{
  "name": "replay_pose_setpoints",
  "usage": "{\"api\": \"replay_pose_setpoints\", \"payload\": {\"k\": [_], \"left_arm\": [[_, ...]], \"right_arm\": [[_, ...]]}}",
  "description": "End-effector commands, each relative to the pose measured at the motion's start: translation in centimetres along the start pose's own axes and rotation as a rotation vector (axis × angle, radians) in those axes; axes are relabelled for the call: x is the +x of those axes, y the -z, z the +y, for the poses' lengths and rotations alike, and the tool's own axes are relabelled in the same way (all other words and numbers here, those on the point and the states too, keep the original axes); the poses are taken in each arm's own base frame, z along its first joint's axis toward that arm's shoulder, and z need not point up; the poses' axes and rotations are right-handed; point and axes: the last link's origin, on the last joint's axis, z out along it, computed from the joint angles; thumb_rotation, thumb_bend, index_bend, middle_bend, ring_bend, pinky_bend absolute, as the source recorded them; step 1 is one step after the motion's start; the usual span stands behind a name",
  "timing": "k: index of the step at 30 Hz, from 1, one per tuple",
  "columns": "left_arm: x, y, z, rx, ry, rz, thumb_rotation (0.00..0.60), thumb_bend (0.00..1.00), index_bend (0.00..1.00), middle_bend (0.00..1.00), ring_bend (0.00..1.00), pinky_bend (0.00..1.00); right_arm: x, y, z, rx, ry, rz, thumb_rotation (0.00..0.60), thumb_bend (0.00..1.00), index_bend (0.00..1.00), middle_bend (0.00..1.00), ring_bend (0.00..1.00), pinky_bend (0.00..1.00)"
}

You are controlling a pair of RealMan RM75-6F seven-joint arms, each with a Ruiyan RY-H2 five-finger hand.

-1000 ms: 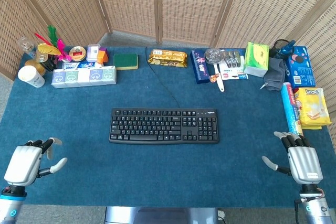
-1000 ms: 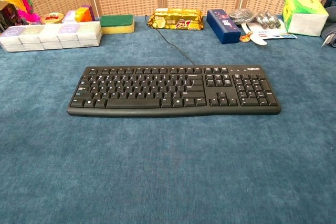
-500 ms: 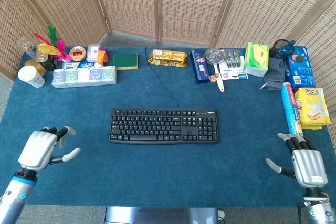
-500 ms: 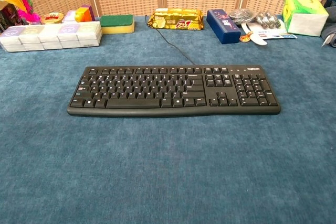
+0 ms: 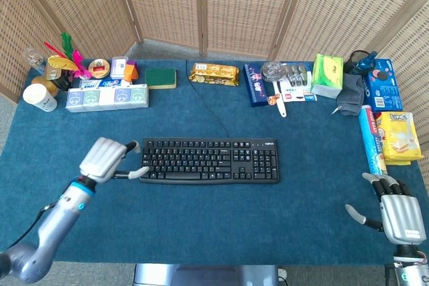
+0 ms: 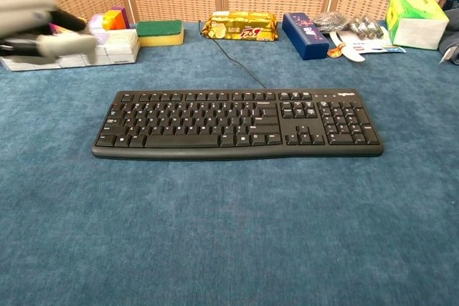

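A black keyboard (image 5: 210, 161) (image 6: 238, 122) lies flat in the middle of the blue cloth, its cable running to the back. My left hand (image 5: 107, 159) (image 6: 39, 26) hovers just off the keyboard's left end, fingers apart and holding nothing; it shows blurred in the chest view. My right hand (image 5: 397, 211) stays near the front right corner of the table, fingers spread, holding nothing, and does not show in the chest view.
Along the back stand a row of tissue packs (image 5: 107, 97), a green sponge (image 5: 160, 77), a yellow snack bag (image 5: 214, 74), a dark blue box (image 5: 255, 85) and a green tissue box (image 5: 327, 75). Biscuit packs (image 5: 395, 136) line the right edge; a cup (image 5: 39, 97) sits back left.
My left hand has swept from the front left corner up and right to the keyboard's left end, entering the chest view. My right hand has drifted slightly toward the front edge.
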Motion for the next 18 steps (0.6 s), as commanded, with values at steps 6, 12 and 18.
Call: {"api": "replay_pose_setpoints", "payload": {"k": [6, 12, 18], "left_arm": [[-2.0, -6.7, 3.5, -0.025, -0.036, -0.095, 0.000, 0.12, 0.44, 1.00, 0.85, 0.81], [-2.7, -9.6, 5.1, -0.027, -0.038, -0.121, 0.000, 0.12, 0.44, 1.00, 0.85, 0.81], [-3.2, -10.8, 6.1, -0.033, -0.054, -0.135, 0.000, 0.12, 0.44, 1.00, 0.85, 0.81]], "right_arm": [[-0.4, -0.1, 0.3, -0.015, 0.005, -0.012, 0.000, 0.19, 0.22, 0.28, 0.23, 0.21], [-0.6, -0.3, 0.6, -0.022, 0.010, -0.019, 0.000, 0.19, 0.22, 0.28, 0.23, 0.21], [-0.8, -0.2, 0.9, -0.034, 0.012, -0.021, 0.000, 0.19, 0.22, 0.28, 0.23, 0.21]]}}
